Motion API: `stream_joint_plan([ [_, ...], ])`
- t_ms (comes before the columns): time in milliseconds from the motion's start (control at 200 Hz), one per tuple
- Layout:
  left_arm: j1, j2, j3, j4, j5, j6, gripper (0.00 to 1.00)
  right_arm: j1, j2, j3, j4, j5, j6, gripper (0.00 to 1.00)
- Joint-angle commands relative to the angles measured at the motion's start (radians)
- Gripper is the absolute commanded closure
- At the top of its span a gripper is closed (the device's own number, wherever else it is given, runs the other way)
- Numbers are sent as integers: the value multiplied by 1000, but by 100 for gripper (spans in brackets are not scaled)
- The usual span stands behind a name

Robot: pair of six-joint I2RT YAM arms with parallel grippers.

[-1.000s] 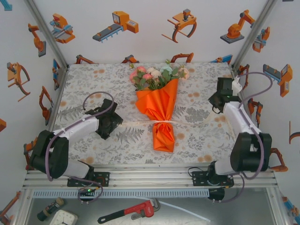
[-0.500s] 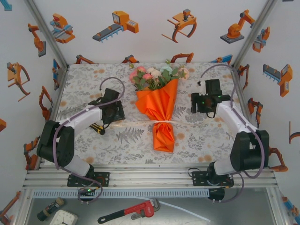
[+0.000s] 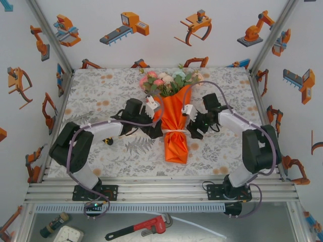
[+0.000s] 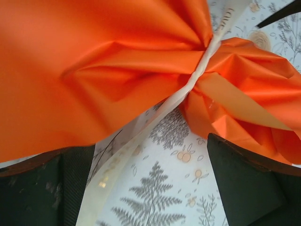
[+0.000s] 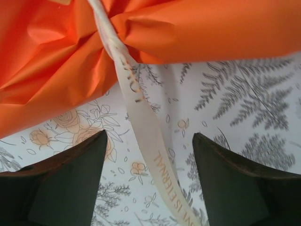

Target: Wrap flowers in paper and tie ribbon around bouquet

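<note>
While the bouquet lies mid-bench, blooms pointing away and waist cinched by the ribbon, my left tool and right tool flank that waist, both spread apart, gripping nothing, a loose ribbon tail lying across each gap.

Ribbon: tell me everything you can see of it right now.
The ribbon is a narrow, floppy cream strip, slightly sheer, with gold printed lettering along it. It is cinched tight around the orange paper low on the cone, bunched into a thin cord where it pinches the folds. Flat loose tails trail out either side onto the tablecloth. One tail runs between the open fingers of the left gripper, the other between those of the right gripper; neither pinches it.
</note>
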Motion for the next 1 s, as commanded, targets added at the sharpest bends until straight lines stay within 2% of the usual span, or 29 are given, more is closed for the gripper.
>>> stream_joint_plan([
  [0, -10, 35, -6, 112, 48, 53, 5, 33, 60, 53, -27, -2, -109, 43],
  [95, -18, 44, -33, 160, 27, 57, 5, 34, 82, 73, -19, 0, -108, 66],
  [160, -31, 65, -15, 106, 11, 108, 5, 34, 81, 66, 12, -14, -109, 81],
  [300, -57, 140, 59, -45, -24, 240, 9, 34, 80, 71, 10, -46, -109, 91],
  [355, -61, 165, 80, -74, -20, 257, 13, 35, 81, 70, 13, -45, -109, 93],
  [426, -64, 184, 89, -91, -23, 266, 19, 34, 92, 84, 2, -43, -109, 100],
  [476, -66, 185, 80, -73, -28, 261, 27, 35, 102, 102, -22, -47, -109, 100],
  [511, -66, 186, 75, -65, -29, 259, 37, 35, 111, 115, -36, -48, -106, 100],
  [586, -66, 178, 64, -47, -31, 246, 69, 34, 118, 121, -17, -33, -68, 100],
  [676, -63, 150, 27, 5, -32, 213, 100, 34, 97, 104, 79, -6, 60, 100],
  [771, -44, 99, -28, 80, -53, 129, 100, 34, 66, 71, 194, 69, 270, 100],
  [876, -2, 46, -73, 119, -113, -46, 100, 34, 27, 23, 274, 292, 500, 100],
  [996, 44, -3, -132, 123, -180, -230, 100, 31, -36, -29, 291, 476, 662, 100],
])
